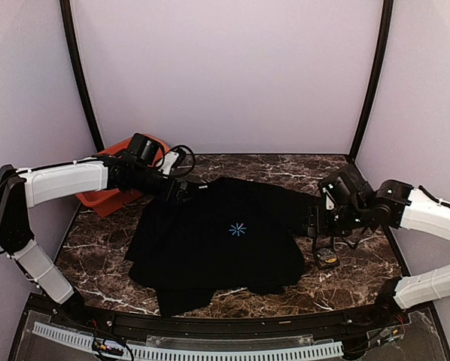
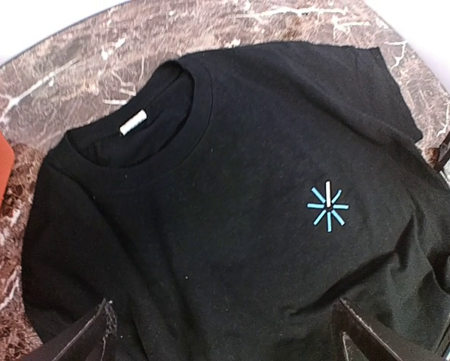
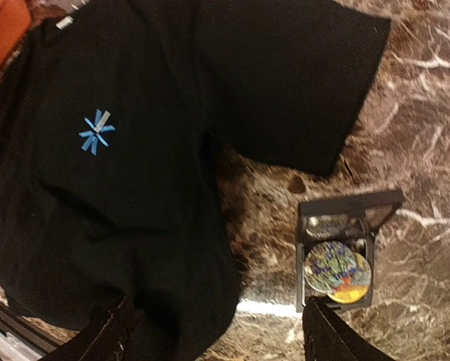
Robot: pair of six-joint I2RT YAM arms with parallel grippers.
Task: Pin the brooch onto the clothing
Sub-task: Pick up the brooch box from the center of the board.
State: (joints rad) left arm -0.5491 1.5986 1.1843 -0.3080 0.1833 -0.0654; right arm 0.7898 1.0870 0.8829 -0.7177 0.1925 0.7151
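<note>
Over on the counter (image 3: pixel 421 113) beside the T-shirt (image 3: pixel 135 188) sleeve, the brooch (image 3: pixel 338 271) sits in its open black case (image 3: pixel 353 204). Nearby the right end effector (image 3: pixel 217 338) hangs spread and empty, and the left end effector (image 2: pixel 229 338) does likewise over the chest. I'd descend straight and pinch the disc's rim.

Soft, matt black cloth on shirt (image 1: pixel 210 252). Shiny, smooth stone-look table (image 1: pixel 97 256). Glossy brooch (image 3: pixel 338 272), lower right, inside dark plastic-look case (image 3: pixel 353 203).

light: soft, even; shadows: faint; T-shirt (image 1: pixel 210 248): black, blue chest logo; right wrist view: blurry
</note>
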